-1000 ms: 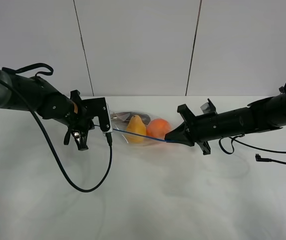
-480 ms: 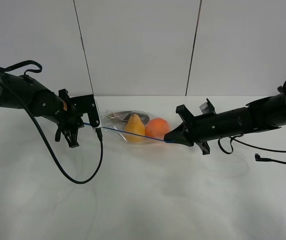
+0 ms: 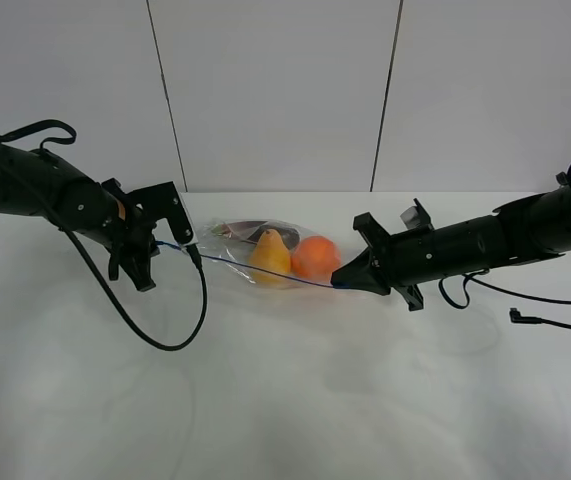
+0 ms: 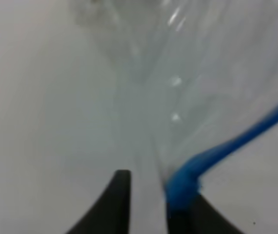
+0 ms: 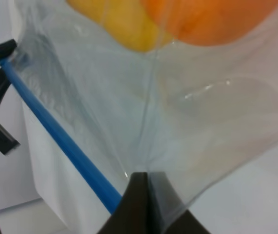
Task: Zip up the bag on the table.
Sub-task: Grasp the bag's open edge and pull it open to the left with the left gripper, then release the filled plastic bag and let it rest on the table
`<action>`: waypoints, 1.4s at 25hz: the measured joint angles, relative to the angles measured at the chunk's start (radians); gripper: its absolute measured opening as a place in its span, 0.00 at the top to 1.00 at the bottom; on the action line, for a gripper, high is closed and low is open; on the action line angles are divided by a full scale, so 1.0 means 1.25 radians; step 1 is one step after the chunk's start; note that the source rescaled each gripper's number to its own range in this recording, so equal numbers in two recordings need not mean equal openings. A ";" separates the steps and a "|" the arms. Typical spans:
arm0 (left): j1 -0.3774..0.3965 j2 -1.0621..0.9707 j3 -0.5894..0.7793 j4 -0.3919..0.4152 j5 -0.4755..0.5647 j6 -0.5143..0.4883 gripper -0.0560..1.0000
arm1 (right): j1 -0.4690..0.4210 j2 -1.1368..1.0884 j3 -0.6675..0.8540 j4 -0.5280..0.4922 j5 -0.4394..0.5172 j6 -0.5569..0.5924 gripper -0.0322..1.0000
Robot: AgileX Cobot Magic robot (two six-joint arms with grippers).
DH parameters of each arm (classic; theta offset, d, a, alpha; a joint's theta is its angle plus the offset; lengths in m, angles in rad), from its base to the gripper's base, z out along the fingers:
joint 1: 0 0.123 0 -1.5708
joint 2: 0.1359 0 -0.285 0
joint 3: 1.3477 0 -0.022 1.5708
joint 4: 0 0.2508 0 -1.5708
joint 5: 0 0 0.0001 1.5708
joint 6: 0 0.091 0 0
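White panelled wall at the back, and before it large white smooth counter (image 3: pixel 285 400) with rounded corners. Resting on this counter near its back edge, about midway: clear crinkly plastic zip bag (image 3: pixel 233 245), with yellow pear (image 3: pixel 271 256), round orange fruit (image 3: pixel 315 257) and some dark item (image 3: pixel 250 232) inside. Along the near side of the bag, drawn straight from end to end, thin blue zip line (image 5: pixel 64 142).

At the right end of the bag, right fingers (image 5: pixel 139 195) closed tight on the plastic corner, just beside the zip line. Probably held so to anchor the bag against sliding under any pull from the other end.

At the left end of the bag, left fingers (image 4: pixel 118 200) standing slightly apart, with the blue end of the zip line touching one of them. Impossible to tell about any plastic pinched between them. Judging from the straight, taut line, task probably near its end. Fully pressed seal not confirmable: too thin to see.
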 joint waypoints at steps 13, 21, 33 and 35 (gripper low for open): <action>0.037 0.000 -0.032 0.001 0.010 -0.400 0.06 | 0.000 0.000 0.000 -0.023 -0.004 0.000 0.97; 0.169 0.000 -0.069 0.003 0.199 -0.679 0.06 | 0.000 0.000 0.000 -0.027 -0.008 -0.001 0.97; 0.357 0.000 -0.069 -0.142 0.236 -0.748 0.06 | 0.000 0.000 0.000 -0.050 -0.009 -0.006 0.97; 0.365 0.000 -0.069 -0.150 0.246 -0.724 0.06 | 0.000 0.000 0.000 -0.051 -0.009 -0.007 0.97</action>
